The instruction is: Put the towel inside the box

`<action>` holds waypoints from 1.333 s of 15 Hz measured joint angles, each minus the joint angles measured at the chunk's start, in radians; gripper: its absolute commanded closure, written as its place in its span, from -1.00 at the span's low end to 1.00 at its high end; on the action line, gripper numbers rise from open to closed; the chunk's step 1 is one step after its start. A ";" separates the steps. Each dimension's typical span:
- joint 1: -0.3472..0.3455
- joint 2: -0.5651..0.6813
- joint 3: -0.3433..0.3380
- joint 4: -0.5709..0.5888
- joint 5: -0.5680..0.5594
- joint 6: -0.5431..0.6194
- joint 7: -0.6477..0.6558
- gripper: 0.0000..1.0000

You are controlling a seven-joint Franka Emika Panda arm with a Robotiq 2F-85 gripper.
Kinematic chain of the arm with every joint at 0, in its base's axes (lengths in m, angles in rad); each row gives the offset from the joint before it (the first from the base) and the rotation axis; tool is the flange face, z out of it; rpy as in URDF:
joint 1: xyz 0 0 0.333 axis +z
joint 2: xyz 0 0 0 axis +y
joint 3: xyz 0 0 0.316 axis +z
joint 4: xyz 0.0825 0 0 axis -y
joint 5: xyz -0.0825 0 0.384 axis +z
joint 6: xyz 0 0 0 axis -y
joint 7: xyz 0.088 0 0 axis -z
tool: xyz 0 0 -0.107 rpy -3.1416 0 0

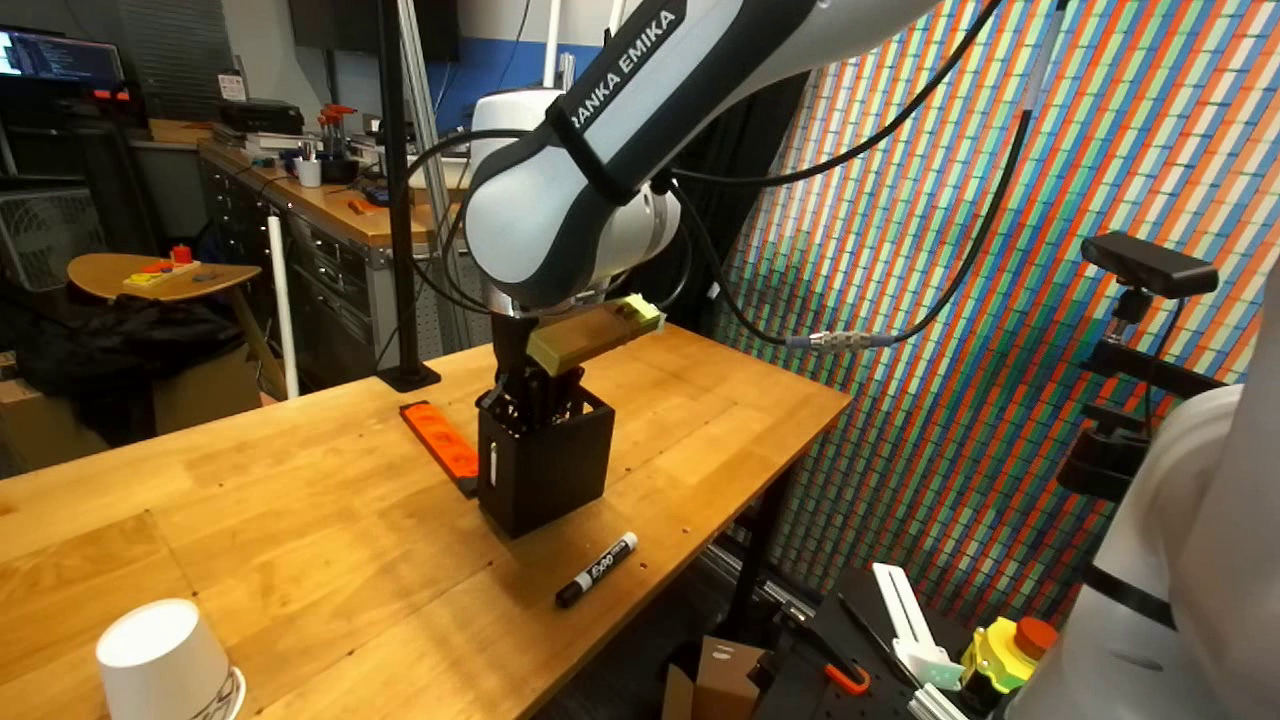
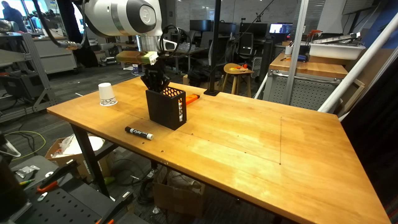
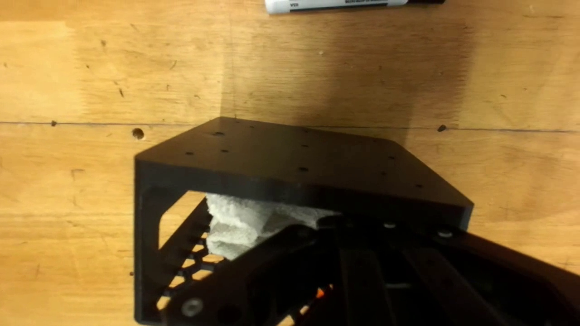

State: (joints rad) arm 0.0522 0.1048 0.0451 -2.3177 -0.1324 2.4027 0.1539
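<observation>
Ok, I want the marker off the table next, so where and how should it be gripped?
Probably across the marker at its printed middle, coming straight down and closing on its long sides: it is slim and lies flat on the table. The black box stands taller nearby, so I'd avoid approaching low from there.

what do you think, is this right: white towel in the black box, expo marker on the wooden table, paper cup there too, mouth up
The paper cup is not mouth up: both exterior views show it upside down, wider end below. The rest holds: white towel in the black box, Expo marker and cup on the wooden table.
</observation>
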 measured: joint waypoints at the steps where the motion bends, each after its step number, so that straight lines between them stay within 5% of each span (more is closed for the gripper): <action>1: -0.001 0.001 -0.001 0.000 0.012 0.000 -0.009 0.95; 20: -0.018 0.087 -0.019 0.043 0.039 0.099 -0.109 0.94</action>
State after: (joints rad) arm 0.0342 0.1917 0.0264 -2.2747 -0.0938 2.5016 0.0446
